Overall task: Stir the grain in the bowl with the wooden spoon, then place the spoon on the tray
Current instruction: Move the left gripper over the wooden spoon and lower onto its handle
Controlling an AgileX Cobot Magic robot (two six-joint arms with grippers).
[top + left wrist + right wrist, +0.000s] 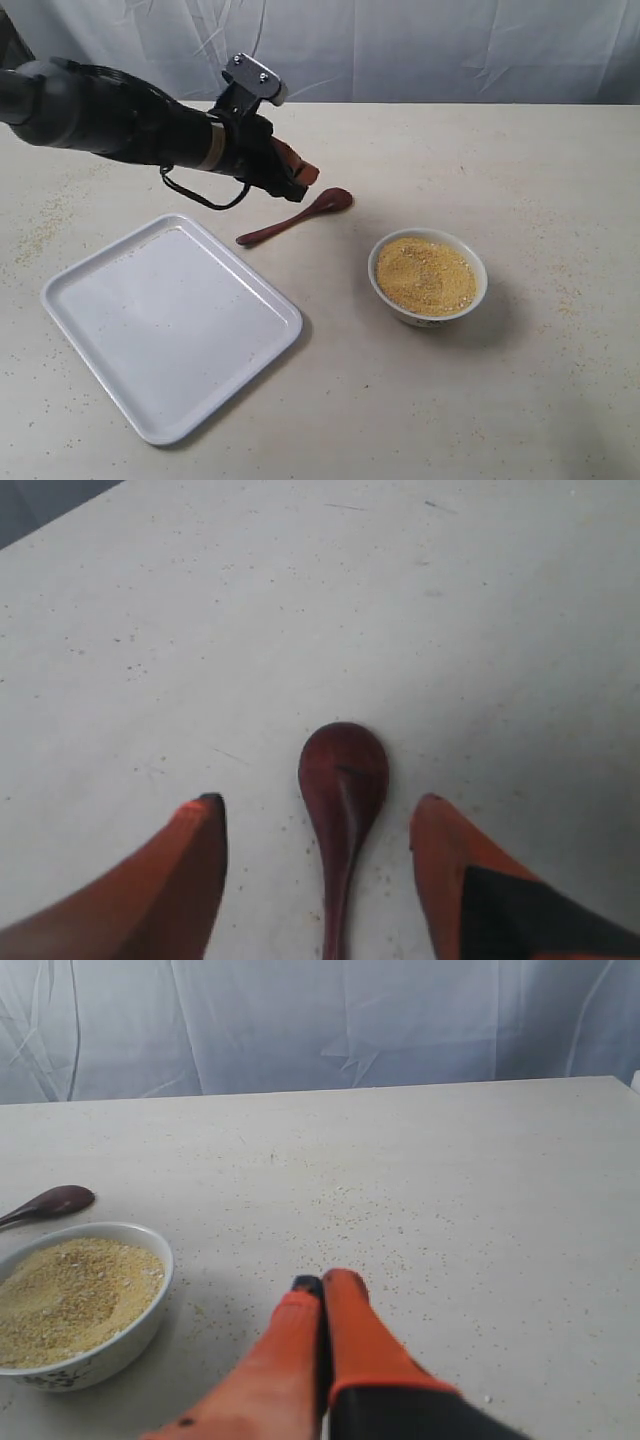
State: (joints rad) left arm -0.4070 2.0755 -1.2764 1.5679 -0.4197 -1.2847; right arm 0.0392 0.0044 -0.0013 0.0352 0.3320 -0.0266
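Note:
The dark reddish wooden spoon (296, 217) lies flat on the table between the tray (170, 320) and the bowl (428, 277). Yellow grain (425, 273) fills the white bowl. My left gripper (298, 178) hovers just above the spoon, open; in the left wrist view its orange fingers straddle the spoon (342, 810), one on each side of the neck, not touching it. My left gripper (318, 805) holds nothing. My right gripper (325, 1283) is shut and empty, over bare table beside the bowl (95, 1350); it is out of the exterior view.
Loose grains are scattered over the beige table (500, 180). A white cloth backdrop (400, 50) hangs behind the far edge. The left arm's black forearm (100, 115) reaches in from the left above the tray's far corner.

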